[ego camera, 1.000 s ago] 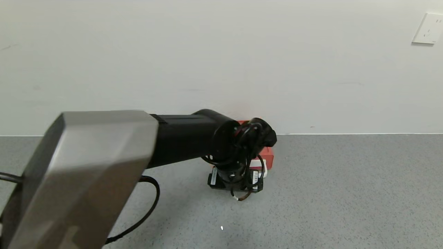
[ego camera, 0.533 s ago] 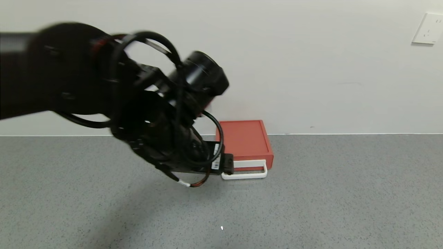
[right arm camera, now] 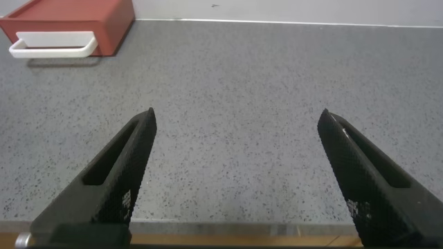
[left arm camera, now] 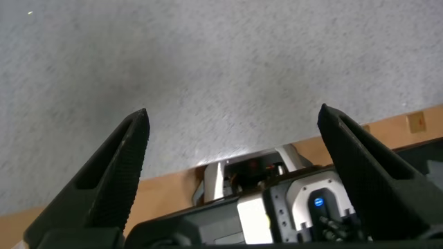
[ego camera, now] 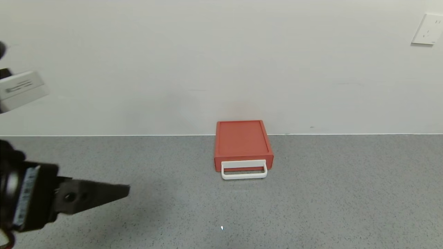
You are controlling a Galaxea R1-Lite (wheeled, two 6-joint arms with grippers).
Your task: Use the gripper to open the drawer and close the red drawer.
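Note:
The red drawer [ego camera: 242, 141] is a flat orange-red box against the wall at the middle of the grey table. Its tray sits flush in the box, and the white loop handle [ego camera: 244, 171] faces me. My left gripper [ego camera: 126, 191] is at the near left, far from the drawer, seen side-on and pointing right. In the left wrist view the left gripper [left arm camera: 234, 114] is open and empty over bare table. My right gripper [right arm camera: 237, 115] is open and empty near the table's front edge; the right wrist view shows the drawer [right arm camera: 76, 17] far off. The right gripper is out of the head view.
The grey speckled table [ego camera: 311, 193] runs to a white wall with a socket [ego camera: 429, 29] at the upper right. A white box on the left arm [ego camera: 20, 90] shows at the left edge. The left wrist view shows my own base [left arm camera: 277, 200].
My left arm has swung away from the drawer's handle, back and to the near left. The drawer, hidden behind the arm before, now shows whole with its tray in.

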